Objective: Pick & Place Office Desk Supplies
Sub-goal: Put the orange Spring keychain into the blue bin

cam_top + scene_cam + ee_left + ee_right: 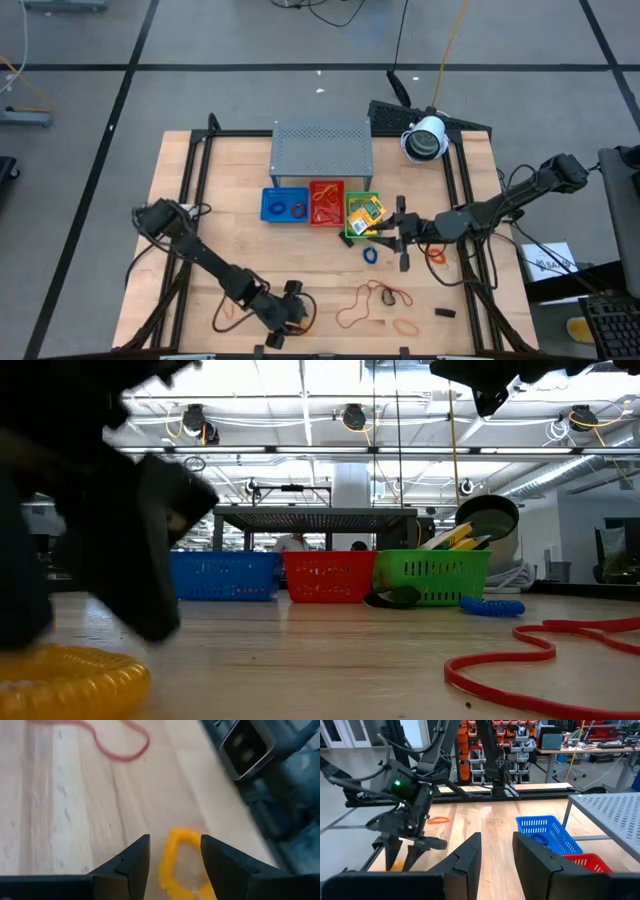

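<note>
A yellow coiled ring [176,861] lies flat on the wooden table near its front edge, also seen in the low view [70,682]. My left gripper [175,870] is low over it and open, one finger on either side of the ring, slanting down. My right gripper [497,852] hovers open, level and with nothing between its fingers, near the green tray [352,232]. Yellow-and-green packets [366,212] lie in the green tray. A blue ring [371,254] and red rubber bands [375,297] lie loose on the table.
Blue tray [266,206], red tray [326,186] and the green tray stand in a row before the grey perforated shelf [322,148]. An orange band [405,325], a black piece [445,313] and another orange band [436,256] lie at the right. A white bin [425,140] sits at the back right corner.
</note>
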Robot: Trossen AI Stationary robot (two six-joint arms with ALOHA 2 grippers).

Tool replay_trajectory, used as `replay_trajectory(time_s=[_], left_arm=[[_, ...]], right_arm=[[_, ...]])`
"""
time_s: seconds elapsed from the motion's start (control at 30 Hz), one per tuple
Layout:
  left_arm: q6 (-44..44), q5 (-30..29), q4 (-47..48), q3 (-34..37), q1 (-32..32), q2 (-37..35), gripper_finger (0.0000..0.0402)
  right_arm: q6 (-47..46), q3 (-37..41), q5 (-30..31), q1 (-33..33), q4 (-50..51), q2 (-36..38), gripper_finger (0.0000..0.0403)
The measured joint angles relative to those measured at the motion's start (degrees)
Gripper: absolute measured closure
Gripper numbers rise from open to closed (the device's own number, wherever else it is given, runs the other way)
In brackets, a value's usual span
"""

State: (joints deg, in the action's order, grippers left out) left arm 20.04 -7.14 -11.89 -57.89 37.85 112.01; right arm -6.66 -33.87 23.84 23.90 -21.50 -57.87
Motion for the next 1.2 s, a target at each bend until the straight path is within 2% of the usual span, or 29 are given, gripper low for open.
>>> replay_trajectory(time_s=[0.2, 0.3, 0.4, 0.5, 0.57, 0.73, 0.97, 1.2], left_arm=[[0.97, -0.93, -0.40, -0.11, -0.02, 2.77, 0.0220], [2.26, -0.45, 0.58, -0.17, -0.32, 2.90, 0.0234], [3.01, -0.49, 1.63, -0.17, -0.70, 2.96, 0.0280], [1.58, -0.87, 2.00, -0.13, -0.90, 3.01, 0.0358], [1.03, -1.44, 1.80, -0.13, -0.99, 3.08, 0.0382], [-3.06, -4.12, -1.94, 0.22, -2.78, 1.34, 0.0393], [-13.90, -16.72, -2.10, 0.06, -6.86, -10.51, 0.0396], [-25.24, -24.65, 1.41, 0.00, -10.36, -20.39, 0.0396]], right_arm=[[0.09, 0.00, -0.01, 0.02, 0.03, -0.19, 0.0303], [0.22, 0.00, 0.04, 0.02, 0.01, -0.19, 0.0303], [0.22, 0.00, 0.04, 0.02, 0.32, -0.19, 0.0303], [0.22, 0.00, 0.04, 0.02, 0.40, -0.19, 0.0303], [0.22, 0.00, 0.06, 0.02, 0.40, -0.19, 0.0303], [-0.06, 0.00, 0.08, 0.02, 0.41, -0.19, 0.0303], [-0.61, 0.02, 0.23, 0.02, 0.23, -0.19, 0.0303], [-1.70, 0.02, 0.17, 0.02, 1.42, -0.19, 0.0303]])
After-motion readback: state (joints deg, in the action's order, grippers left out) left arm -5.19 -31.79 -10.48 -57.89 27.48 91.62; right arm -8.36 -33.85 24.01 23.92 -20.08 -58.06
